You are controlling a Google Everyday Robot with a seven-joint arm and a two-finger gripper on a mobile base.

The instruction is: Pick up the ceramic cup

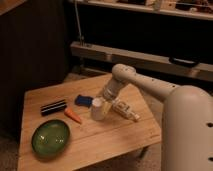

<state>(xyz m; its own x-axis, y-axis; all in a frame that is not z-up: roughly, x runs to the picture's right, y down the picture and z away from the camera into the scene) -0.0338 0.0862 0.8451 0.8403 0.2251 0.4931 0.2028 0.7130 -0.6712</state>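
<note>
The ceramic cup [97, 109] is a small plain white tapered cup standing upright near the middle of the wooden table [115, 142]. My gripper [105, 98] is at the end of the white arm, right at the cup's upper right side, touching or nearly touching its rim. An orange carrot [73, 116] lies just left of the cup.
A green bowl [50, 138] sits at the front left. A black striped block [53, 107] and a blue object [83, 100] lie behind the carrot. A long flat white oblong object [126, 110] lies right of the cup. A bench and shelving stand behind the table.
</note>
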